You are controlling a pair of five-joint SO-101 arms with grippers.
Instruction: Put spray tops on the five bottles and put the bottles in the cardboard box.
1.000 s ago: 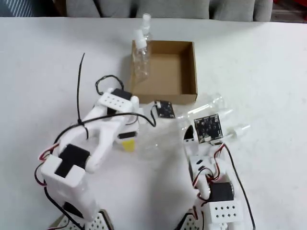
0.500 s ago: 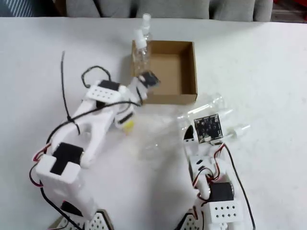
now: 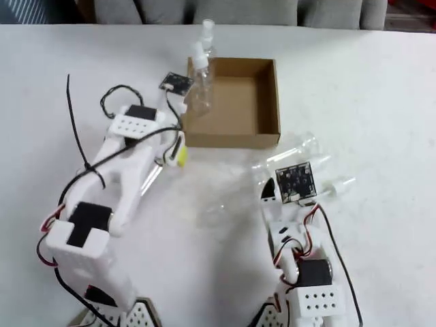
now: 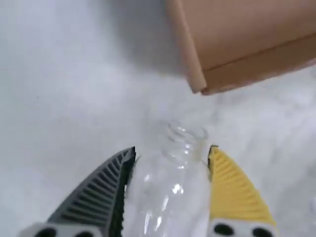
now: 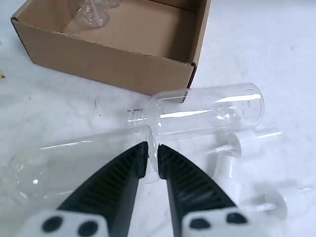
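Brown cardboard makes up the box (image 3: 231, 136). It sits open on the white table (image 3: 368, 88), past both arms. Two bottles with spray tops (image 3: 199, 82) stand inside it, in the far corner on my left. In the right wrist view I see their clear bottoms on the box floor.

My left gripper (image 4: 170, 153) is closed on a bare bottle (image 4: 168, 192). The grey finger (image 4: 98, 197) and the yellow finger (image 4: 237, 187) press on its two sides. Its open neck sticks out past the tips, toward a corner of the box. This bottle is just beside the box, not in it.

My right gripper (image 5: 151, 150) hangs low by the box's other front corner. Its two black fingers almost touch, with only a thin slit between them. They pinch nothing. A long clear bottle (image 5: 64, 163) lies on its side under it. Another clear bottle (image 5: 207, 111) lies just past the tips, close to the box corner. Loose spray tops (image 5: 232, 148) lie next to it.

Tiny marks on the black board (image 3: 294, 180) on the right arm are too small to read.
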